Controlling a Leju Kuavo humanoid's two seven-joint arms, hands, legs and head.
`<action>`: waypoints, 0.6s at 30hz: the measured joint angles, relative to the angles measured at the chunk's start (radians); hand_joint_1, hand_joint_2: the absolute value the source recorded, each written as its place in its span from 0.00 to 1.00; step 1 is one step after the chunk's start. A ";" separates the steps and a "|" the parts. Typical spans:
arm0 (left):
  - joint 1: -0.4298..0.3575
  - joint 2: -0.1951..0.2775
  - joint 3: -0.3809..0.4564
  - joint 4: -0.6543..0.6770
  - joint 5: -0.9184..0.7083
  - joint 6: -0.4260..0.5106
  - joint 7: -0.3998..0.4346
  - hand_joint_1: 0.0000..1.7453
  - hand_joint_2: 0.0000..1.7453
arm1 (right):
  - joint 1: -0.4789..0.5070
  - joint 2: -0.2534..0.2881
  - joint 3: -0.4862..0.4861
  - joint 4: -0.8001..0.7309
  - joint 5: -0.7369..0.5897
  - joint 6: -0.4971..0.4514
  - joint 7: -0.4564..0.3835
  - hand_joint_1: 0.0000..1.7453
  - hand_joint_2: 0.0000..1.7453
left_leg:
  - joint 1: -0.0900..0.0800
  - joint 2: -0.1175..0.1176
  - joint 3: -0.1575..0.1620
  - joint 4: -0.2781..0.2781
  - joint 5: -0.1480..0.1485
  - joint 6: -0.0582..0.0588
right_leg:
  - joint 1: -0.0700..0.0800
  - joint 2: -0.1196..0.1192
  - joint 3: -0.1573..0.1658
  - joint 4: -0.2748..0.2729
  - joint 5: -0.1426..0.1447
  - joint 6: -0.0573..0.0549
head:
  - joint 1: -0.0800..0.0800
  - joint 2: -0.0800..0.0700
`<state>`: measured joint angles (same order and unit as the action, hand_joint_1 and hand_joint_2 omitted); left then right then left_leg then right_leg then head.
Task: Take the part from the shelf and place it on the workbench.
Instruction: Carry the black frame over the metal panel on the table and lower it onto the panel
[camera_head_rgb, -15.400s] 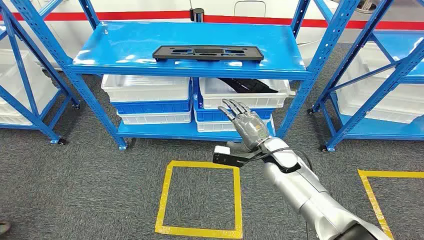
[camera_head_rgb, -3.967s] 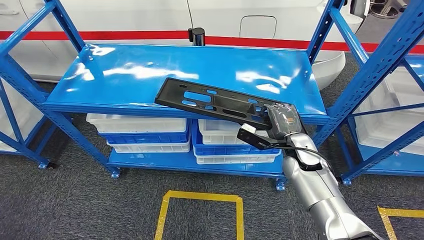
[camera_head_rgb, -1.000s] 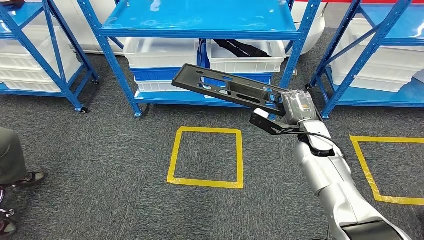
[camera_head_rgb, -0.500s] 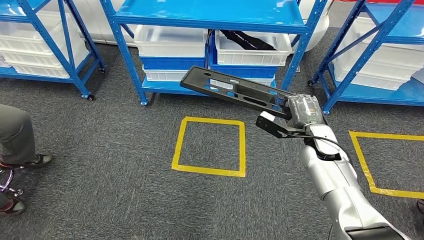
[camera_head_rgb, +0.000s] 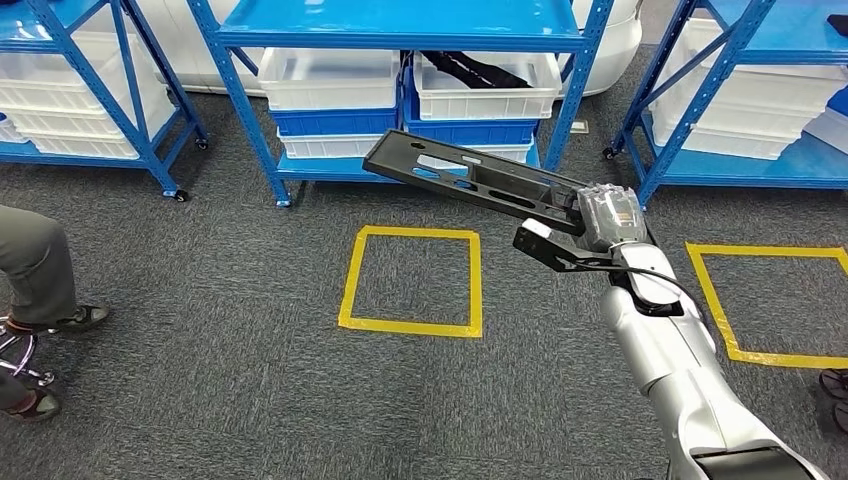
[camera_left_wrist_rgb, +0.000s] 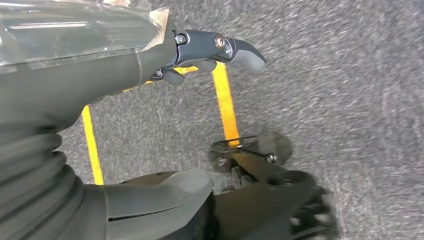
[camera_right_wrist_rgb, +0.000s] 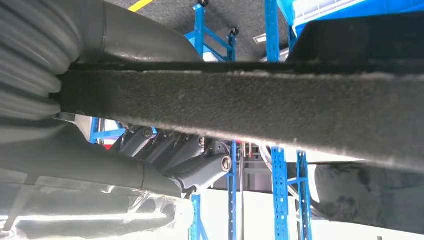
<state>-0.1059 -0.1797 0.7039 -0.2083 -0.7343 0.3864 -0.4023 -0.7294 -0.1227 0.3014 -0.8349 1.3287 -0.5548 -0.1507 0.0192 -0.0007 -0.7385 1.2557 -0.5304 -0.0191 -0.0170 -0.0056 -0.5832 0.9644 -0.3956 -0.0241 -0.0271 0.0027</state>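
A long black flat part (camera_head_rgb: 470, 180) with slots hangs in the air over the carpet, tilted, in front of the blue shelf (camera_head_rgb: 400, 25). My right hand (camera_head_rgb: 608, 215) grips its right end, and the rest of the part sticks out to the left. In the right wrist view the part's underside (camera_right_wrist_rgb: 250, 105) crosses the picture, with my fingers (camera_right_wrist_rgb: 175, 155) curled around its edge. My left hand (camera_left_wrist_rgb: 125, 75) hangs over the floor with nothing in it, thumb apart from the fingers.
White and blue bins (camera_head_rgb: 330, 80) stand on the shelf's lower level, one holding another black part (camera_head_rgb: 480, 70). Yellow tape squares (camera_head_rgb: 410, 280) (camera_head_rgb: 770, 300) mark the carpet. A person's leg (camera_head_rgb: 35, 265) is at the left edge. Blue racks stand on both sides.
The part lay on the shelf top with my right hand empty; now that hand holds it away from the shelf. The camera has backed off and shifted; the grip is unchanged over the last second.
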 joint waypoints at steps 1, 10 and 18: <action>0.001 0.000 0.000 0.000 0.000 0.000 0.000 0.00 1.00 | 0.002 0.000 0.000 0.000 0.000 0.000 0.000 1.00 1.00 | 0.001 0.000 0.013 0.004 -0.004 -0.001 | 0.001 0.000 -0.012 0.000 0.010 0.001 | -0.001 0.000; -0.010 0.002 0.001 -0.002 -0.001 0.002 -0.002 0.00 1.00 | -0.012 -0.005 -0.005 -0.009 -0.002 0.000 0.000 1.00 1.00 | -0.011 0.001 0.206 -0.289 0.068 0.060 | 0.007 0.005 -0.071 -0.002 0.072 0.048 | 0.008 0.000; 0.000 -0.001 0.001 -0.001 -0.002 -0.006 -0.002 0.00 1.00 | 0.008 -0.018 -0.010 -0.009 0.001 0.000 0.004 1.00 1.00 | -0.006 0.006 0.125 -0.291 0.152 0.062 | -0.003 0.005 -0.094 0.228 -0.115 0.062 | 0.022 0.000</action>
<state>-0.1059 -0.1809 0.7053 -0.2094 -0.7368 0.3809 -0.4044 -0.7213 -0.1409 0.2914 -0.8435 1.3293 -0.5547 -0.1469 0.0129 0.0054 -0.6132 0.9646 -0.3788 0.0434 -0.0204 -0.0010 -0.6768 1.1925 -0.5102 0.0374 -0.0050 0.0027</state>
